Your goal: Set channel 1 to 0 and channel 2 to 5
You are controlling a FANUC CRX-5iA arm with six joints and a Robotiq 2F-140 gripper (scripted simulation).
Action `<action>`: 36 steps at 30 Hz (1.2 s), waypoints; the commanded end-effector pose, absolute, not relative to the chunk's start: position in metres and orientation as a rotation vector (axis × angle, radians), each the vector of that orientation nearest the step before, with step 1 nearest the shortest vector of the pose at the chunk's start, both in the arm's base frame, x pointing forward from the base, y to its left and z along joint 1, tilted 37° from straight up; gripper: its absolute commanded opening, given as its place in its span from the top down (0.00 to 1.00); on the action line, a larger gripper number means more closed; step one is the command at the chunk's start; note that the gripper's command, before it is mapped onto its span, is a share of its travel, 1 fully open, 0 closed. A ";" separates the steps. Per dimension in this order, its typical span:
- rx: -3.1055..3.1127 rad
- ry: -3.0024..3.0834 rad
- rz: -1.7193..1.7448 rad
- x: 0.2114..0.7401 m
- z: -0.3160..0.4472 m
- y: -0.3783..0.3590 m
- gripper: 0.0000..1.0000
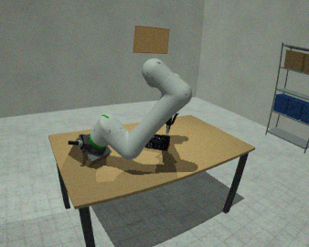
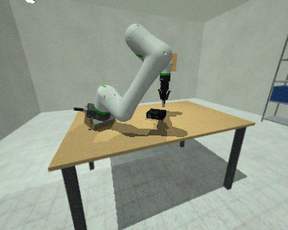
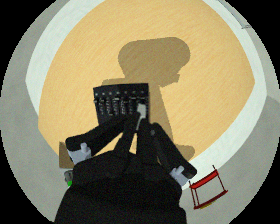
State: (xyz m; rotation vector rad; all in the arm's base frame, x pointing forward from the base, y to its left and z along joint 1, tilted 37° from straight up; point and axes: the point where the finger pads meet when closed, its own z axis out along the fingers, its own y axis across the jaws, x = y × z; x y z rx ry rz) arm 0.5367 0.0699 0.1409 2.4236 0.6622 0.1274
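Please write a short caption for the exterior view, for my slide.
Robot arm holds its shut, empty gripper just above the black lighting desk on a wooden table.

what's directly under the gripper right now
The shut gripper hangs above the black lighting desk on the table. Its fingers cover some faders.

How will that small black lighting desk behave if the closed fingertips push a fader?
The small black lighting desk looks low and flat, so tipping seems unlikely. It is small beside the gripper, so probably light: it may slide on the smooth wooden table.
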 end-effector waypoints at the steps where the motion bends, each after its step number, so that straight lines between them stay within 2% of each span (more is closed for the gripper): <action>1: 2.497 0.320 0.246 0.539 0.138 0.075 1.00; 25: 2.505 -0.874 0.567 0.552 0.122 0.099 1.00; 36: 2.271 -1.572 0.712 0.555 0.117 0.106 1.00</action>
